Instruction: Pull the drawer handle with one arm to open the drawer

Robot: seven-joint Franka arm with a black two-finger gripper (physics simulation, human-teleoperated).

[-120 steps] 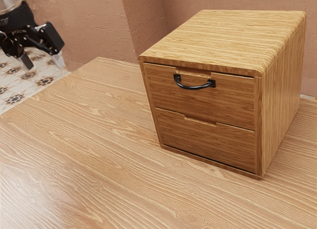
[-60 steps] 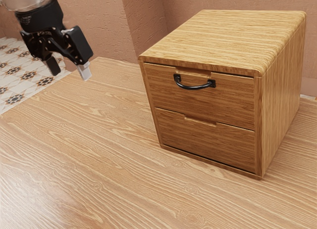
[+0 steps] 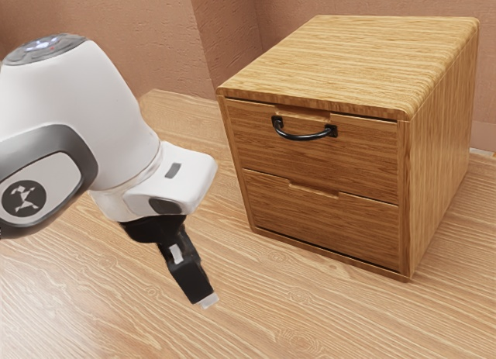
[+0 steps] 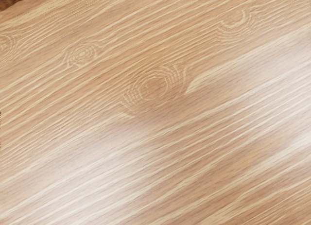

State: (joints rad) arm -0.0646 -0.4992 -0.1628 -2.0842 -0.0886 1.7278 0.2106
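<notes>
Black claw [image 3: 203, 298] hangs low over pale wood-grain tabletop [image 3: 349, 320], pointing down. Apart or together: cannot tell from here. Thin black curved bar handle [image 3: 304, 131] lies above claw, off toward exterior view's right, well apart. It sits on upper drawer front [image 3: 349, 161] of boxy striped-veneer wooden cabinet [image 3: 364, 56]; drawer looks shut.

Risks:
- Claw this low may scrape tabletop.
- Handle slim, smooth, rounded, with shallow gap behind; off-centre grip likely slips.
- Skewed pull may drag whole cabinet across slick tabletop.
</notes>
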